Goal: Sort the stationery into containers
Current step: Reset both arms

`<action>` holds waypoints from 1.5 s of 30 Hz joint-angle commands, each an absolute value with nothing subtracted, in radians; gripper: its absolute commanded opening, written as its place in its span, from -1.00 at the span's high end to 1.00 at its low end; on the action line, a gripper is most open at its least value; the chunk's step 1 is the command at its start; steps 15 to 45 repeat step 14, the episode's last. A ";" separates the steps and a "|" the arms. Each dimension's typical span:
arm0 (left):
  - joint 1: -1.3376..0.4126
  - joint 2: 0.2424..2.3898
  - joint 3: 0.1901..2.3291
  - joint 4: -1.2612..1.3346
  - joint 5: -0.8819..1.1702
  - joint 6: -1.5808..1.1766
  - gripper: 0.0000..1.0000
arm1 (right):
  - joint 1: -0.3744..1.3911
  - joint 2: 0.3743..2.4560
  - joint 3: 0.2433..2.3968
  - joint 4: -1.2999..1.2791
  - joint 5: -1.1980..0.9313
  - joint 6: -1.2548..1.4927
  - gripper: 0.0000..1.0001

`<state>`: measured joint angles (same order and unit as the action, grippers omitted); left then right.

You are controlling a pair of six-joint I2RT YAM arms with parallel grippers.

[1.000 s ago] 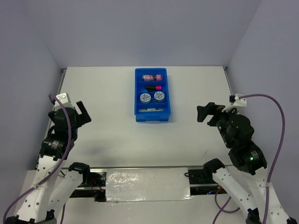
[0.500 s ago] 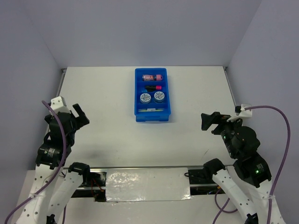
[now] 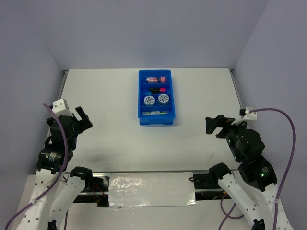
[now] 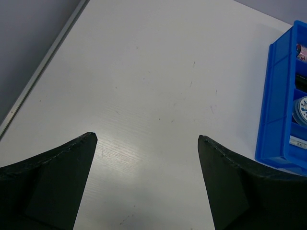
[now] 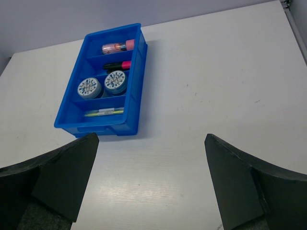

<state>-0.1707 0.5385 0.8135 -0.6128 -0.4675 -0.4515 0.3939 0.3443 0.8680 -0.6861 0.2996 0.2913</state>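
The blue tray [image 3: 142, 96] stands at the table's middle back. It holds a pink cylinder [image 3: 157, 79], a black marker with a pink end [image 3: 157, 89], two round patterned-lid tubs [image 3: 148, 100] [image 3: 164, 99] and thin pale sticks [image 3: 156, 112], one kind per compartment. The right wrist view shows the tray [image 5: 136, 81] with the same contents. The left wrist view shows only its left part [image 4: 276, 96]. My left gripper [image 3: 82, 116] is open and empty at the left. My right gripper [image 3: 212, 124] is open and empty at the right. Both are far from the tray.
White table [image 3: 110, 96] with grey walls on three sides. A metal strip [image 3: 61, 88] runs along its left edge. A foil-covered rail [image 3: 151, 189] lies between the arm bases at the near edge.
Both arms drew back toward the near edge a second ago and have stayed almost still over the last half second. The tray and its contents have not moved.
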 commanded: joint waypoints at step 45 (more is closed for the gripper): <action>-0.170 0.520 0.813 -0.569 -0.456 -0.448 -0.99 | 0.393 0.373 0.874 -0.663 0.291 0.296 -1.00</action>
